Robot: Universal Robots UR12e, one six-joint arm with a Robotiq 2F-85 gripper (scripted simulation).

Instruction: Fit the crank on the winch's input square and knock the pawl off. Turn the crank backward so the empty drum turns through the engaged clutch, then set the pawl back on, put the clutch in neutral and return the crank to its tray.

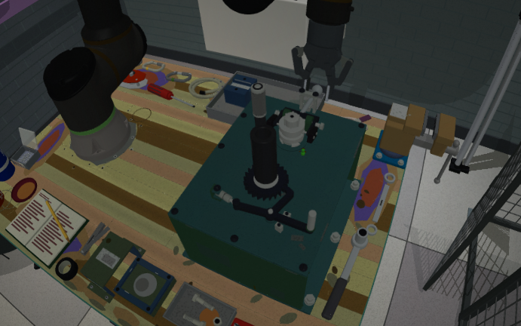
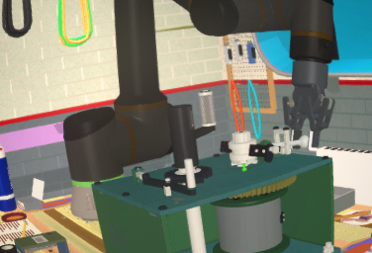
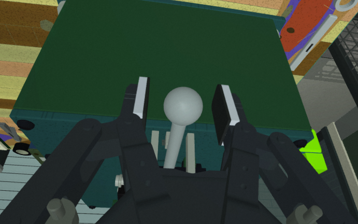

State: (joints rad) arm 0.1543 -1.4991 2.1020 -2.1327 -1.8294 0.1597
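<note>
My gripper (image 3: 180, 101) is open at the far edge of the green winch housing (image 1: 270, 190), its fingers on either side of the grey ball-ended clutch lever (image 3: 183, 105) and holding nothing. In the side camera the gripper (image 1: 314, 87) hangs over that lever's ball (image 1: 317, 90). The crank (image 1: 263, 134) stands fitted on the black input hub above the ratchet wheel (image 1: 265, 184), its grey grip (image 1: 258, 99) raised. The black pawl arm (image 1: 268, 209) lies against the ratchet teeth. A white clutch hub (image 1: 292, 127) sits behind the crank. The drum (image 2: 247, 224) shows under the housing.
The far edge of the housing lies right under my fingers, with a grey tray (image 1: 229, 103) just beyond its left corner. A bench vise (image 1: 416, 129) stands to the right and a ratchet wrench (image 1: 345, 271) lies along the bench's right side. Wire mesh fencing (image 1: 509, 227) borders the right.
</note>
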